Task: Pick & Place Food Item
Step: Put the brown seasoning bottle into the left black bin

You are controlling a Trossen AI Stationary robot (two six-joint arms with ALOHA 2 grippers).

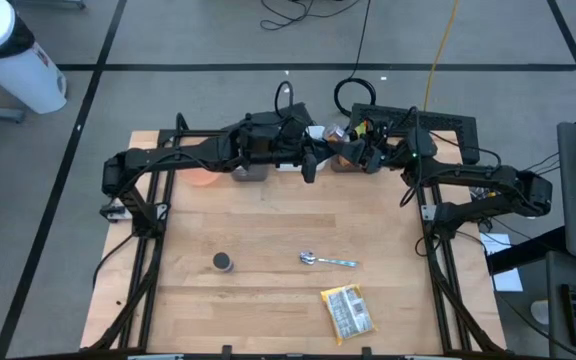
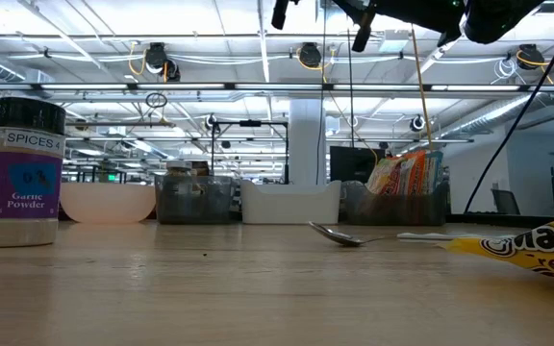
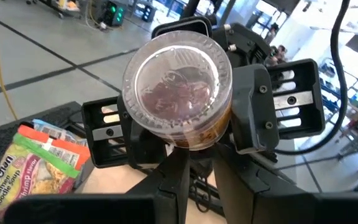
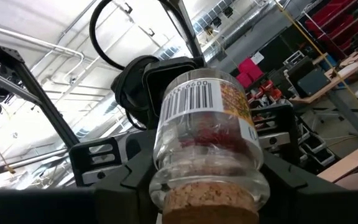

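A clear glass jar (image 4: 207, 124) with a cork stopper (image 4: 207, 202), a barcode label and reddish contents is held in the air over the table's far middle. My right gripper (image 4: 207, 208) is part open around its cork end. My left gripper (image 3: 199, 158) faces the jar's round base (image 3: 176, 87) from the other side and is shut on that end. In the high view the two grippers meet, left (image 1: 311, 160) and right (image 1: 356, 150), above the bins. My left gripper meets the lower edge of the jar's base end (image 3: 188, 142), coming level from the table's left. Its fingers (image 3: 173, 180) stand close together there; the jar hides the fingertips, so the kind of hold does not show. My right gripper pinches the jar between its two fingers (image 3: 260, 106) near the cork end (image 4: 166, 186), coming from the table's right and slanting upward, with the cork toward its wrist. The jar lies along the fingers, lifted clear of the table, base pointing at the left gripper.
On the table lie a garlic powder shaker (image 1: 223, 262), a spoon (image 1: 326, 260) and a yellow snack packet (image 1: 348, 312). Along the far edge stand a pink bowl (image 2: 109, 202), a dark bin (image 2: 195, 199), a white bin (image 2: 291, 202) and a bin with noodle packets (image 2: 407, 187).
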